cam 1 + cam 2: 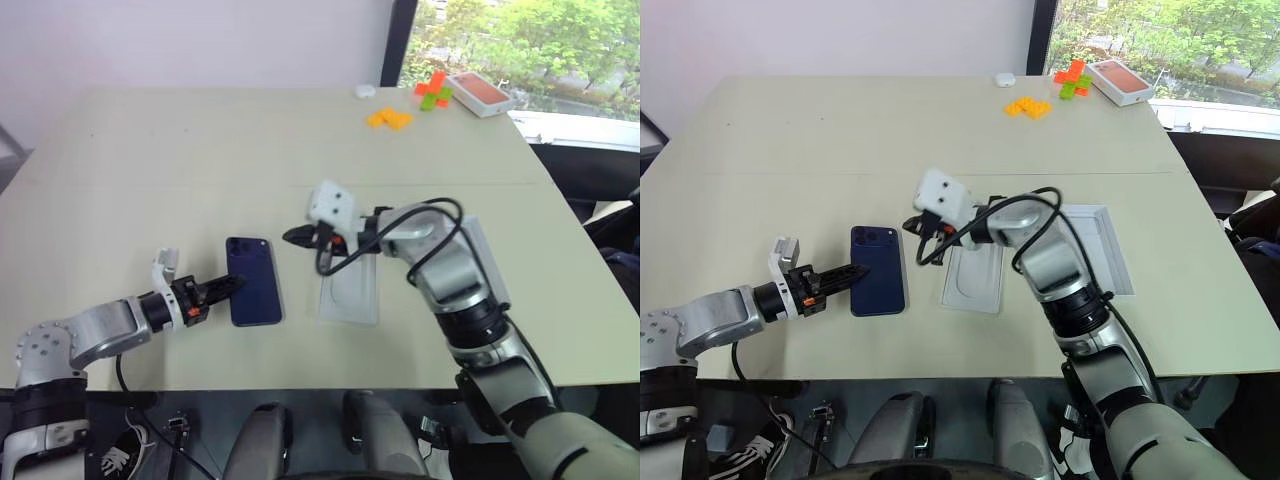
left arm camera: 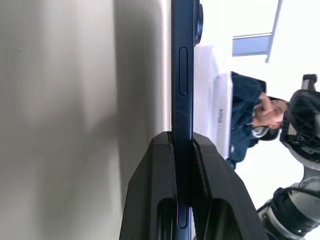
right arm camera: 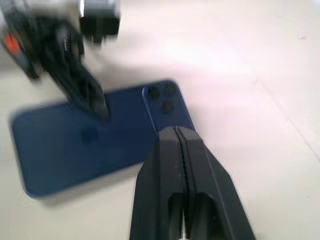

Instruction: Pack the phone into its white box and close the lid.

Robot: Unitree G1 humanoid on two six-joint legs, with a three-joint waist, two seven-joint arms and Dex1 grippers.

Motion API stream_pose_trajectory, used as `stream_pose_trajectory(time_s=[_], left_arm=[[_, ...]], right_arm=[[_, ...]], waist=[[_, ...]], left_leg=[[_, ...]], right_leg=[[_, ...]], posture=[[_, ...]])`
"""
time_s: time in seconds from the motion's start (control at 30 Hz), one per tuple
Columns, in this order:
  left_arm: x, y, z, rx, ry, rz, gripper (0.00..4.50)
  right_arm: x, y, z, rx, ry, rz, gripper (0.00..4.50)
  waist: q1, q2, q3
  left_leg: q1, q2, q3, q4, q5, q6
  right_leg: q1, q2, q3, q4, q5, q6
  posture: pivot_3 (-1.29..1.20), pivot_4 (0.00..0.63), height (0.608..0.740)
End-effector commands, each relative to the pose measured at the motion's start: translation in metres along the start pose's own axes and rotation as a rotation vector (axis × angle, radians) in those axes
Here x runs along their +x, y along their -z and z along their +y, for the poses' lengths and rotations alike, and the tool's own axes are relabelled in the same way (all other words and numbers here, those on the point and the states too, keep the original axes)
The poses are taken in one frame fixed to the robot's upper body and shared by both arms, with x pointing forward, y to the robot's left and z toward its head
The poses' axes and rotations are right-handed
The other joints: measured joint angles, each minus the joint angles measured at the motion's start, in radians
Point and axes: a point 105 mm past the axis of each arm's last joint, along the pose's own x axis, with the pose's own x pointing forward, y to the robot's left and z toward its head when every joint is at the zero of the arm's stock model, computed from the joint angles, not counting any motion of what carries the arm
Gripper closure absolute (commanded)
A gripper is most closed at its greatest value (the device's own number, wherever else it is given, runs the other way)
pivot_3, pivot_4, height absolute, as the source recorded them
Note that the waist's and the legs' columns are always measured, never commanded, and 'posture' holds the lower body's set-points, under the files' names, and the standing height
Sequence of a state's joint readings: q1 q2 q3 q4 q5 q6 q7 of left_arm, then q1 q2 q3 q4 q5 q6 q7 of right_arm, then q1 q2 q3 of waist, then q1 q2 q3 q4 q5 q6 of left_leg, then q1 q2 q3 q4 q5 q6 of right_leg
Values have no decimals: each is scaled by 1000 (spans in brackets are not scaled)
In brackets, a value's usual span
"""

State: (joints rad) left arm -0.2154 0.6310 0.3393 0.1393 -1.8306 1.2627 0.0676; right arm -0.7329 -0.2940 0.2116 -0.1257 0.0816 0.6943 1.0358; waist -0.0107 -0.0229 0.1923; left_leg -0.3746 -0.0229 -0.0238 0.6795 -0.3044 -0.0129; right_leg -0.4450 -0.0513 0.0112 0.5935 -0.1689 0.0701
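The phone (image 1: 255, 285) is held a little above the table, dark navy with its camera lenses facing up. My left gripper (image 1: 232, 285) is shut on its left edge, and the left wrist view shows the phone (image 2: 182, 65) edge-on between the fingers (image 2: 150, 190). My right gripper (image 1: 295, 237) hovers just above the phone's far right corner, pointing left, shut with nothing in it; the phone (image 3: 75, 145) is below it. The white box lies just right of the phone, its shallow phone tray up. The lid, white inside, sits further right, partly behind my right arm.
At the table's far right corner stand an orange-topped box (image 1: 480, 93), orange and green bricks (image 1: 390, 118) and a small white object (image 1: 364, 91). A person in a dark top (image 2: 247, 115) is beyond the table's right side. The front edge is near.
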Motion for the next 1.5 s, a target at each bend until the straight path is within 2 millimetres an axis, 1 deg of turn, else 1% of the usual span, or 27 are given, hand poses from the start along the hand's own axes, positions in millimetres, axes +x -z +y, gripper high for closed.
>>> stream_pose_trajectory(time_s=[0.03,0.13,0.2,0.3,0.33,0.4,0.43,0.5,0.53,0.6,0.67,0.83,1.03,1.1,1.13,1.23,1.33,1.37,1.5], left_arm=[[-2,-7,-35,67,139,-17,4500],[3,-3,-46,103,163,9,4500],[13,1,-57,136,178,37,4500],[29,8,-70,165,205,79,4500],[38,10,-74,174,205,93,4500],[56,19,-91,182,268,126,4500],[60,22,-95,184,285,136,4500],[77,30,-91,206,245,161,4500],[88,29,-84,201,199,144,4500],[99,29,-77,204,154,134,4500],[103,30,-73,225,131,138,4500],[105,28,-65,219,110,163,4500],[111,37,-64,171,122,194,4500],[113,41,-63,163,117,202,3563],[114,43,-63,157,121,207,3251],[116,46,-62,151,118,208,1795],[117,47,-66,141,136,210,299],[117,48,-66,167,123,217,30],[115,46,-64,244,81,227,30]], right_arm=[[-32,0,0,50,-20,-44,2618],[-61,15,-1,68,-12,-31,1136],[-82,29,2,74,-9,-9,93],[-103,35,6,65,-6,-1,38],[-110,37,7,56,4,5,38],[-125,44,9,51,19,25,38],[-128,46,10,48,23,33,38],[-134,53,11,32,44,69,38],[-136,56,12,44,46,80,38],[-137,57,12,64,57,84,38],[-138,56,10,65,76,80,38],[-143,62,7,36,110,115,38],[-140,60,5,10,124,115,38],[-138,59,4,7,126,115,0],[-138,59,4,5,128,115,0],[-137,60,3,-2,131,123,0],[-136,61,1,-7,135,126,0],[-134,61,1,-11,136,126,0],[-132,61,-1,-21,138,128,0]], waist=[[-1,0,0],[0,0,0],[3,0,1],[0,0,1],[-3,0,1],[0,0,1],[0,-1,2],[-1,-1,2],[-2,-1,2],[-3,-1,2],[-6,-1,2],[2,0,2],[3,0,2],[3,-1,2],[3,0,2],[3,0,2],[3,0,2],[2,0,2],[1,0,2]], left_leg=[[0,0,0,0,0,0],[-1,0,0,0,-1,1],[-1,0,1,0,-1,2],[-1,0,1,0,-1,2],[0,0,2,0,-1,2],[0,1,3,0,-1,2],[0,0,3,0,-1,2],[0,0,3,0,-1,2],[0,0,4,0,-1,2],[0,0,5,0,-1,2],[1,0,6,1,-1,2],[0,1,5,1,-1,2],[-1,1,5,2,-2,3],[-1,1,5,1,-2,4],[-1,1,5,1,-2,4],[0,1,5,2,-2,3],[1,1,5,2,-2,3],[1,1,5,2,-2,3],[1,1,5,2,-2,3]], right_leg=[[0,0,0,0,0,0],[0,-1,0,-1,0,0],[0,-1,0,-2,0,0],[1,-1,0,-3,-1,1],[1,0,1,-4,-1,1],[1,1,2,-4,-1,1],[2,1,2,-4,-1,1],[2,1,2,-5,-1,2],[2,1,3,-5,-1,2],[2,2,4,-5,-1,2],[2,3,4,-5,-1,1],[1,4,4,-5,-1,1],[2,2,4,-7,-1,1],[2,2,4,-7,-1,2],[2,2,4,-7,-1,2],[2,2,4,-7,-1,1],[3,2,4,-7,-1,1],[3,2,4,-7,-1,1],[3,3,4,-7,-1,1]], posture=[[0,150,740],[0,150,740],[0,150,740],[0,150,740],[0,150,740],[0,150,740],[0,150,740],[0,150,740],[0,150,740],[0,150,740],[0,150,740],[0,150,740],[0,150,740],[0,150,740],[0,150,740],[0,150,740],[0,150,740],[0,150,740],[0,150,740]])
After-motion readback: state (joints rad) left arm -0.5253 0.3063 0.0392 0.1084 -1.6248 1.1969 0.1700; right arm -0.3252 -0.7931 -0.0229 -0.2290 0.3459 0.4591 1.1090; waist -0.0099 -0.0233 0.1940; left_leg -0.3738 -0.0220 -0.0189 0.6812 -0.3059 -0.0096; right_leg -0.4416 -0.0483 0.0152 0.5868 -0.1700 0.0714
